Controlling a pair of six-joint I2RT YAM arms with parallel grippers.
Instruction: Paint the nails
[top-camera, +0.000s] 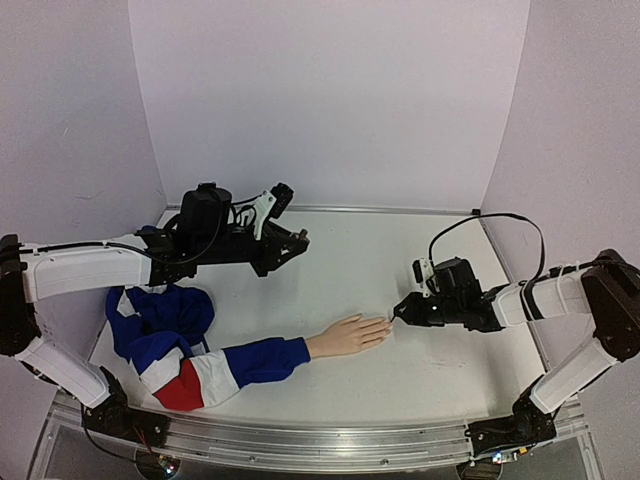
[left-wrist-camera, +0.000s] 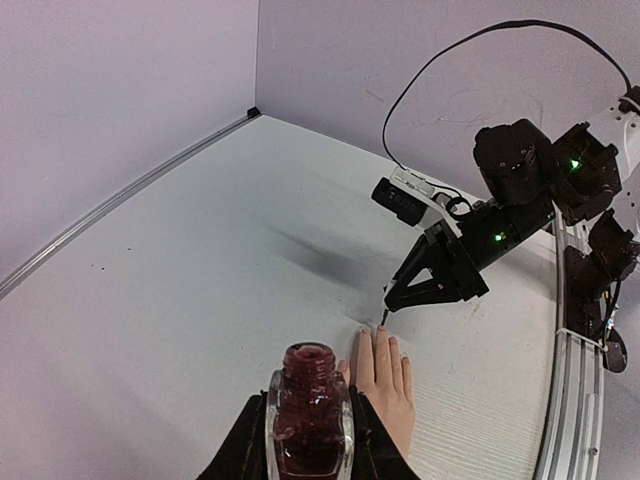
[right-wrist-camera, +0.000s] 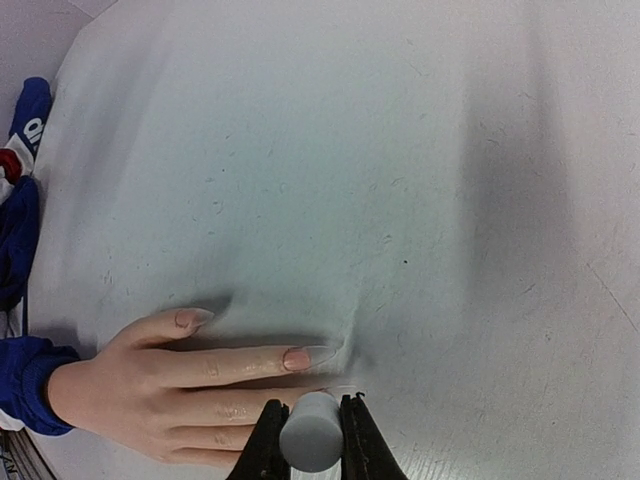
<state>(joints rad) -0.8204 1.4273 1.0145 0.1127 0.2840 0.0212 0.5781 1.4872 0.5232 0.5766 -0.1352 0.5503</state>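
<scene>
nails (right-wrist-camera: 297, 358) of mannequin hand (top-camera: 350, 335) just ahead of right gripper (right-wrist-camera: 311, 448), jaws clamped on pale brush cap (right-wrist-camera: 311, 425), brush-to-nail contact unclear; left gripper (left-wrist-camera: 308, 458) clamps open polish bottle (left-wrist-camera: 306, 385), mannequin hand just beyond it

right claw (right-wrist-camera: 310, 432) | grips grey cap (right-wrist-camera: 311, 450) | near nails (right-wrist-camera: 296, 358) of mannequin hand (right-wrist-camera: 160, 392)

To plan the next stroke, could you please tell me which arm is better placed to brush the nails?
Right. The right gripper holds the pale cap, brush tip by the mannequin hand's nails; the left gripper only holds the open polish bottle, farther back.
</scene>
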